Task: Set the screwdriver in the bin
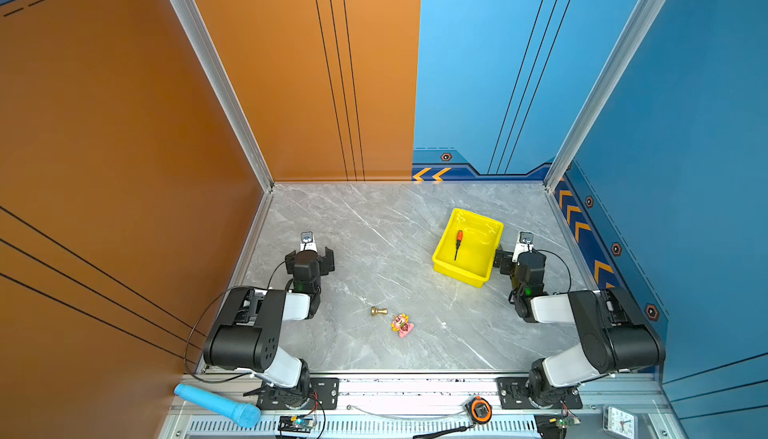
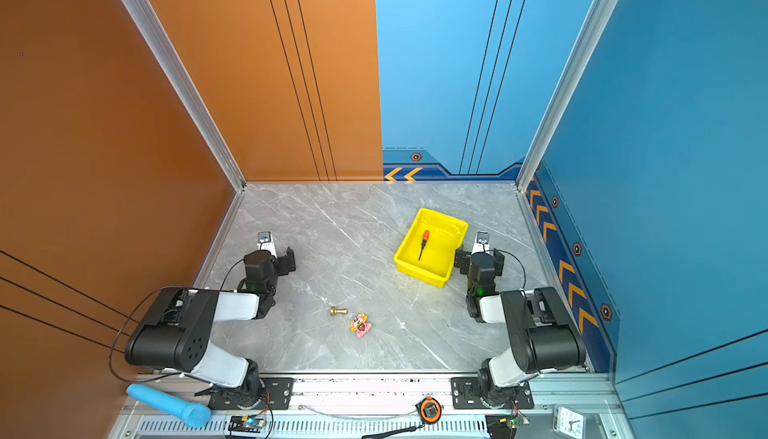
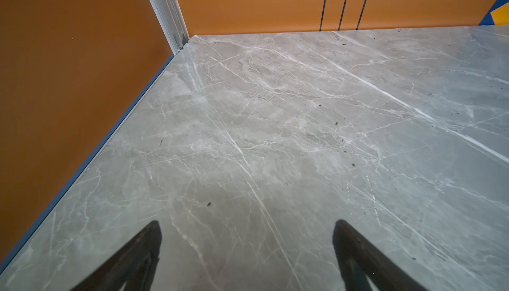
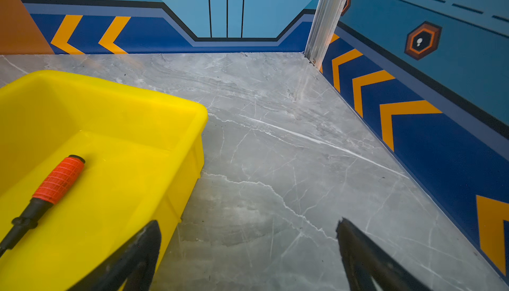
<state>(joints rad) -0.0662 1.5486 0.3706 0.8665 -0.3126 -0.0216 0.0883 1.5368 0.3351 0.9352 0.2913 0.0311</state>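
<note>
Inside the bin (image 1: 457, 273), nearer its left wall in both top views, the screwdriver (image 1: 458, 243) lies flat, with its red handle toward the back wall. The right wrist view cuts off its tip and most of the bin. The right hand (image 4: 248, 223) sits just beside the bin's right wall, fingers spread wide and holding nothing. One finger overlaps the bin's rim in that view, and whether they touch cannot be told. The left hand (image 3: 246, 223), well apart over bare tabletop (image 3: 275, 124), is likewise wide open and empty. From above, both hands' fingertips are hard to make out.
</note>
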